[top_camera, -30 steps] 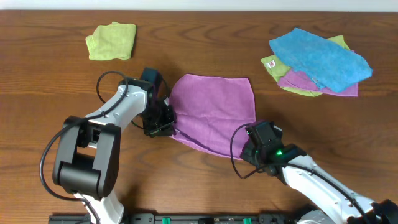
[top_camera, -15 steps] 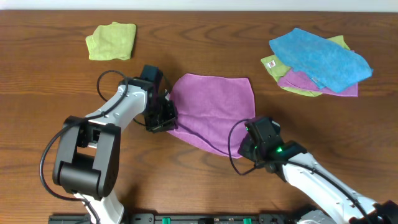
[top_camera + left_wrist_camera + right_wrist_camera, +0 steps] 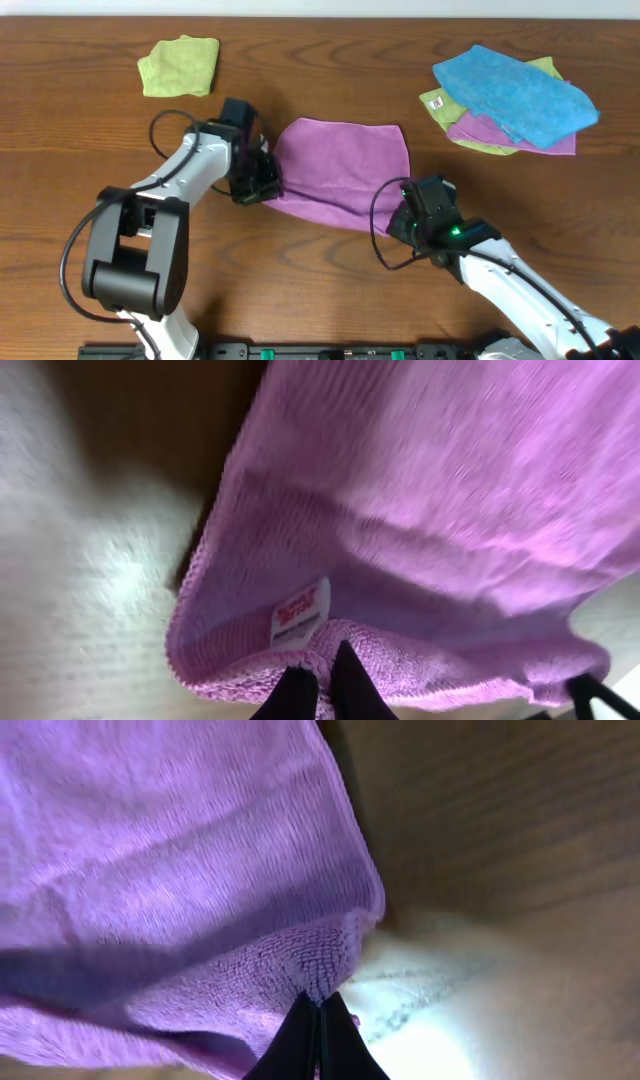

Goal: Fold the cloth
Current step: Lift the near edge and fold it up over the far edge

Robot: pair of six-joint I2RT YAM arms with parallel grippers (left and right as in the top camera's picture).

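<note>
Left jaws clamped tight on cloth (image 3: 340,175) corner, beside white tag (image 3: 300,612); right jaws clamped on other near corner. Left arm (image 3: 190,178) bent inward, right arm (image 3: 510,280) angled in from near-right. Tag print red, unreadable. Cloth lies mid-worktop (image 3: 330,300).

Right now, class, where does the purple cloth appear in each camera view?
Overhead: purple cloth at centre.
Left wrist: purple cloth fills middle and right.
Right wrist: purple cloth fills the left side.
Shared landmark: the brown wooden table.
</note>
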